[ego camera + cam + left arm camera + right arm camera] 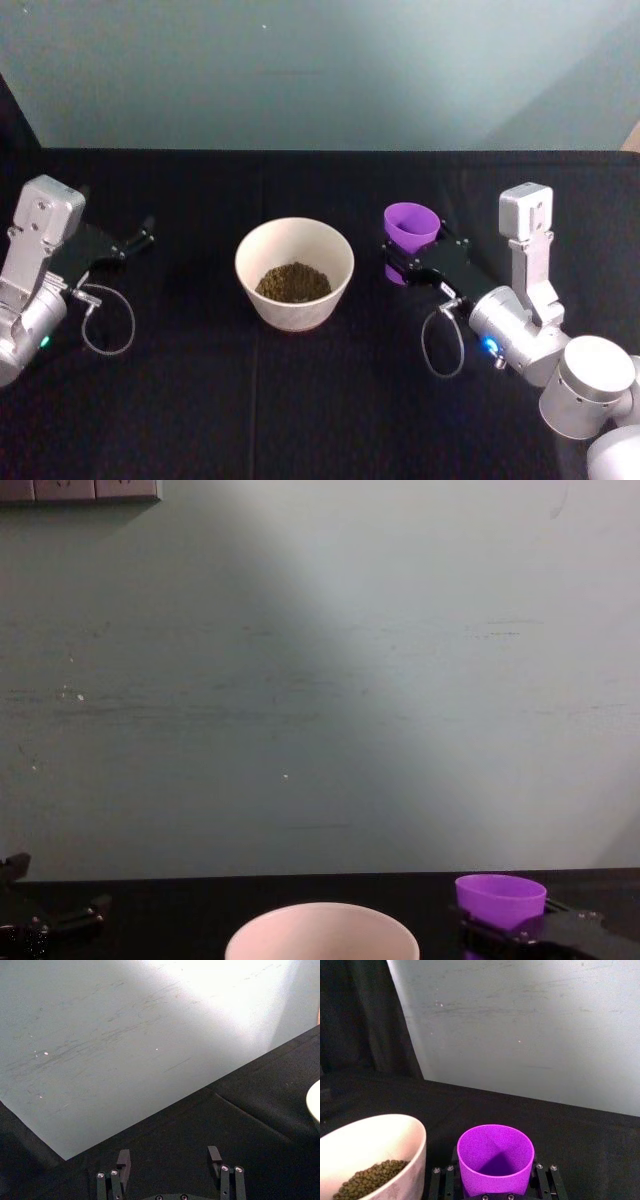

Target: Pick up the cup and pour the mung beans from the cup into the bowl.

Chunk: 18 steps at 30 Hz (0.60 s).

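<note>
Right gripper (pixel 408 262) is clenched around the lower half of the cup (pixel 411 228), which I hold upright just beside the bowl (pixel 294 272), on its right side. Looking inside the cup from the right wrist view, I see it empty, and the mung beans (pixel 292 283) lie in a heap in the bowl, so I judge the pouring is done and the cup only needs to be put down. My left gripper (pixel 170 1165) rests released at the table's left, well apart.
</note>
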Motion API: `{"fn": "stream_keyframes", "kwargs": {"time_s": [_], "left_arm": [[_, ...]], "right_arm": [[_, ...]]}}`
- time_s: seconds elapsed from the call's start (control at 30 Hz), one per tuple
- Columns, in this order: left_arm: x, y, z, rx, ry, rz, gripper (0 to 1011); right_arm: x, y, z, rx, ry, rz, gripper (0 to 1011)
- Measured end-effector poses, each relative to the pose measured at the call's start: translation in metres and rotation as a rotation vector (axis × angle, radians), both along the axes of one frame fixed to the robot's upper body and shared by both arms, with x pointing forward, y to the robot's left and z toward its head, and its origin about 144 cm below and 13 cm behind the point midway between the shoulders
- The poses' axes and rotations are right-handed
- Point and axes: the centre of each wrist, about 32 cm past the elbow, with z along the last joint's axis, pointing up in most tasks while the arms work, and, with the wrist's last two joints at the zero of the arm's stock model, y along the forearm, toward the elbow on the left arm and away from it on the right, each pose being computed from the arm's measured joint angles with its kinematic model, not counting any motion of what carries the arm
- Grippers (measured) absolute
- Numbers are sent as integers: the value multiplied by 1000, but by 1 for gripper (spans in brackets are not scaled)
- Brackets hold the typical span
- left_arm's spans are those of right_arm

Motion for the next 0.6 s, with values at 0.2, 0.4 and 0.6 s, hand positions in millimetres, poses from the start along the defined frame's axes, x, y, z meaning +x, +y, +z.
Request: {"fn": "stream_keyframes", "kwargs": {"time_s": [0.2,0.4,0.6], "left_arm": [[0,0,0,0,0,0,1000],[0,0,0,0,0,0,1000],[0,0,0,0,0,0,1000]], "right_arm": [[3,1,-5,-24,-5,2,734],[5,2,-7,-42,-12,6,734],[5,1,-6,-43,-15,4,774]]}}
